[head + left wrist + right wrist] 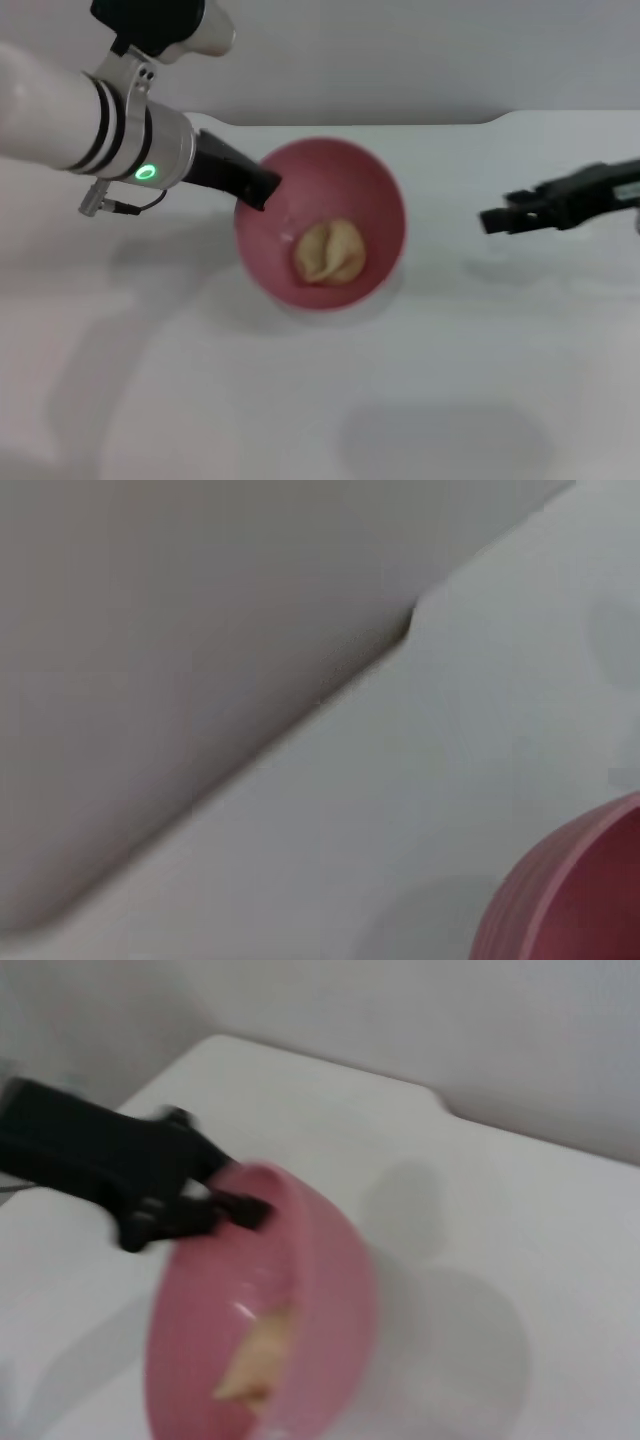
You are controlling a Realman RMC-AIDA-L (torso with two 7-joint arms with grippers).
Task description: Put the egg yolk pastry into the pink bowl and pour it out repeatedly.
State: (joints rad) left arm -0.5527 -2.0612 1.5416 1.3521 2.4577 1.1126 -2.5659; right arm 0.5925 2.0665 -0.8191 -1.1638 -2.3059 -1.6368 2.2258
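Note:
The pink bowl [372, 196] is held up off the white table and tilted, its opening facing the head camera. The egg yolk pastry [328, 252], a pale tan lump, lies inside against the bowl's lower wall. My left gripper [262, 190] is shut on the bowl's left rim. The right wrist view shows the same grip [240, 1210], the bowl [330, 1280] and the pastry [258, 1355] inside it. The left wrist view shows only a part of the bowl. My right gripper [490, 220] hovers to the right of the bowl, apart from it.
The white table [300, 400] carries the bowl's shadow under and in front of the bowl. The table's back edge has a step [492, 120] at the far right, with a grey wall behind it.

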